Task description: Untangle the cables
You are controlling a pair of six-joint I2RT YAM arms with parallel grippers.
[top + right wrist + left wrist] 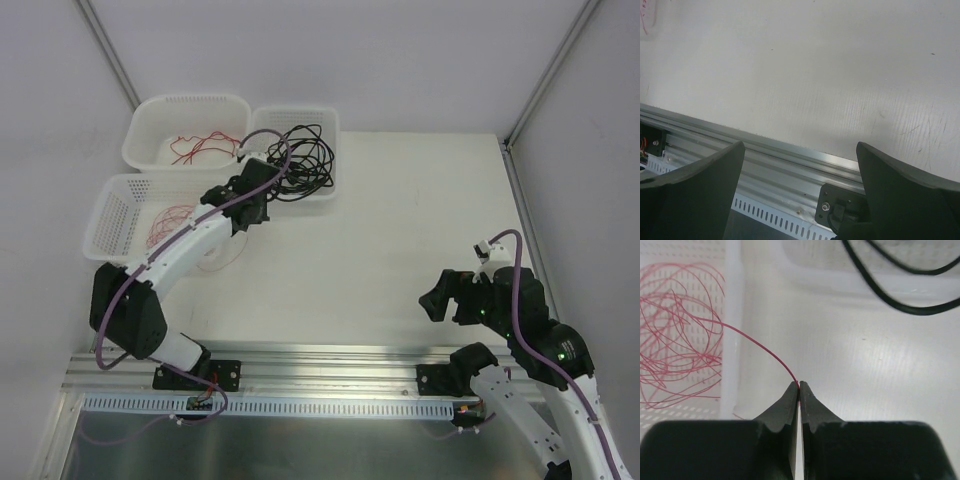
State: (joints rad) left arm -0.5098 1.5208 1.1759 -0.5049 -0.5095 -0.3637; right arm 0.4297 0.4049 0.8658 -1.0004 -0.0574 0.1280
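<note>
we've got our left gripper (pixel 799 386) pinching one thin red wire (pixel 756 341), probably to draw it free of the rest in the white perforated plastic basket (pixel 732 300)

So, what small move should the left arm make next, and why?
Probably draw the left gripper slowly away from the basket: its jaws are shut on one red wire that runs into the red tangle there.

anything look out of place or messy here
Two things. A loop of the black cables hangs out over the rim of its basket toward the table. One red wire trails out of the neighbouring basket, pinched in the shut left tool. Nothing looks damaged.
</note>
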